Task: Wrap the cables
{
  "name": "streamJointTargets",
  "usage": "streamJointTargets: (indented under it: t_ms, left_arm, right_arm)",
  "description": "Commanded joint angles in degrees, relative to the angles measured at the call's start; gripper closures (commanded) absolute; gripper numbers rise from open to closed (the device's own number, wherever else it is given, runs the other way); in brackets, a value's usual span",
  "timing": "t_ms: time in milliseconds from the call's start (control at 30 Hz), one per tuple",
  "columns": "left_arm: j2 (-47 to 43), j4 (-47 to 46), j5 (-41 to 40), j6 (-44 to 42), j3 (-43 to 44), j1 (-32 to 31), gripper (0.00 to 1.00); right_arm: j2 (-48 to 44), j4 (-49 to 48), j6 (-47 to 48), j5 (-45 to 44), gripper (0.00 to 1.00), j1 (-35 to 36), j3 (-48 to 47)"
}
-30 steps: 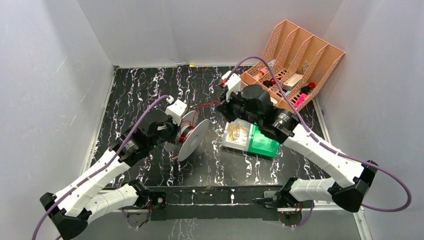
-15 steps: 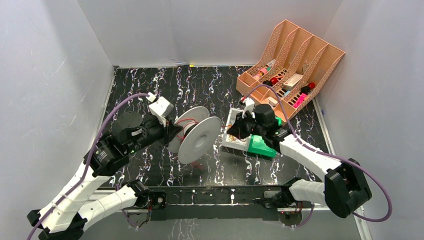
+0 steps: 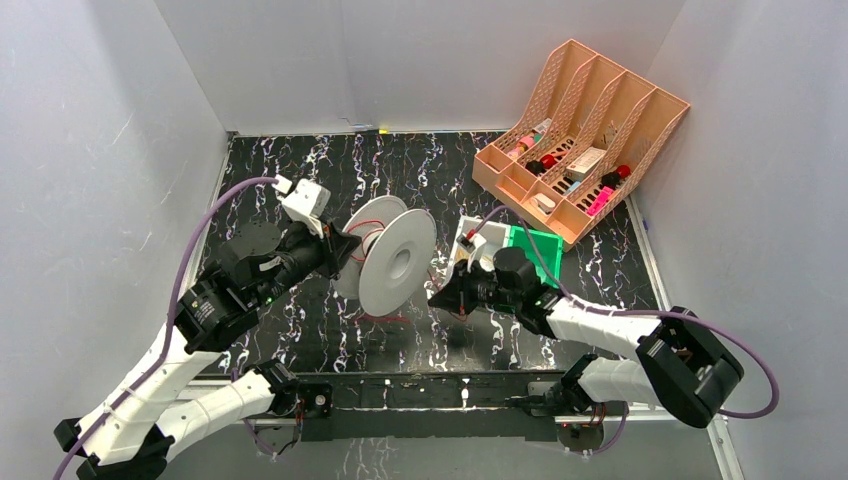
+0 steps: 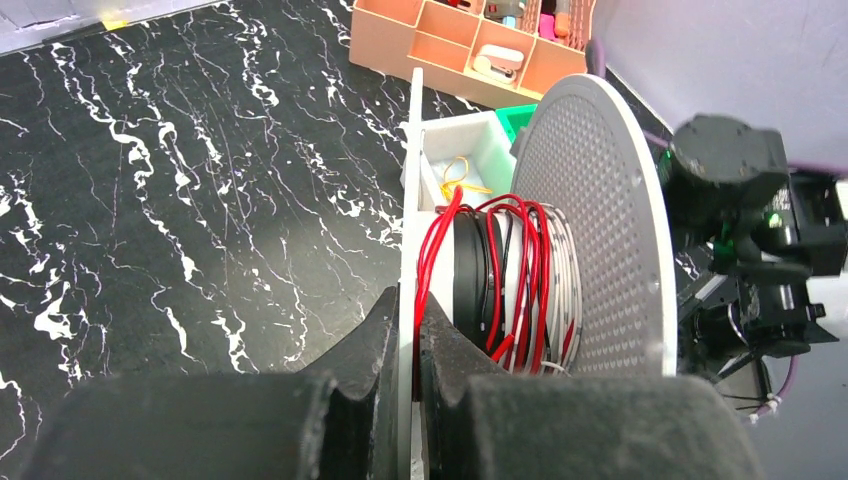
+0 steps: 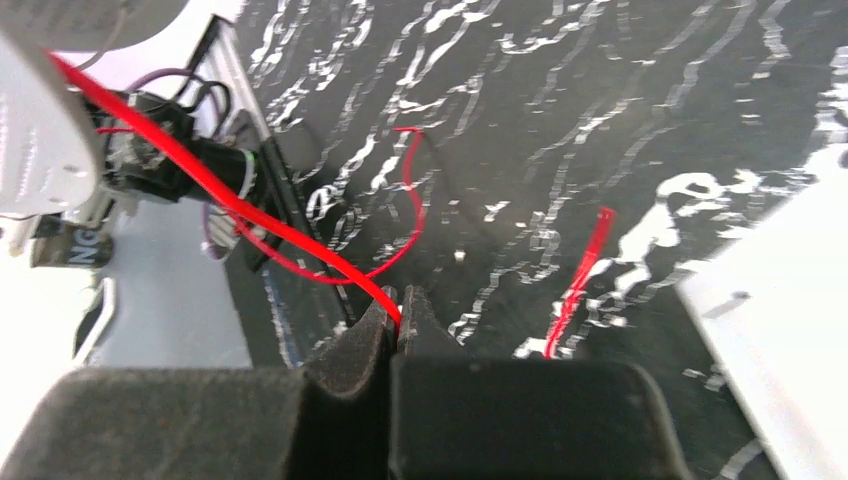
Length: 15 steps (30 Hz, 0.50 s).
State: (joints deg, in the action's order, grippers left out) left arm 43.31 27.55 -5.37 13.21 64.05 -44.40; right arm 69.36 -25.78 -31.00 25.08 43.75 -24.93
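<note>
Over the marbled tabletop [image 3: 290, 180], left hand [image 4: 408, 312] clamps the partly wound spool [image 3: 400, 262]; beside it right hand [image 5: 398, 310] pinches unwound red cable [image 5: 240, 207].

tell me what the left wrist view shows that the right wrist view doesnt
Only the left wrist view: the left tool clamped on a flange of the spool, the cable windings on its hub, and the peach organizer behind.
Only the right wrist view: the right tool pinching the red cable, and a loose red cable end lying on the tabletop.
Both: the spool's white flange, red cable, and the black marbled tabletop.
</note>
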Motion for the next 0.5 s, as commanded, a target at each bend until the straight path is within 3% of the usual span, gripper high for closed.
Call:
streamJointTargets:
  t_ms: [0,200,467]
  left_arm:
    - [-1.61,-13.49,-5.58,3.49,3.64,-0.13,1.00]
    - [-0.47,-13.71,-4.44,4.37,3.90,-0.08,1.00]
    - [-0.46,-12.46,-2.24,4.01,4.48,-0.11,1.00]
  right_arm:
    - [1.16,-11.67,-6.06,-4.65,1.00,6.50,3.63]
    - [0.08,-14.53,-7.68,-9.55,1.00,9.29,4.45]
    - [0.91,-16.07,-7.79,-9.10,0.81,9.33,4.45]
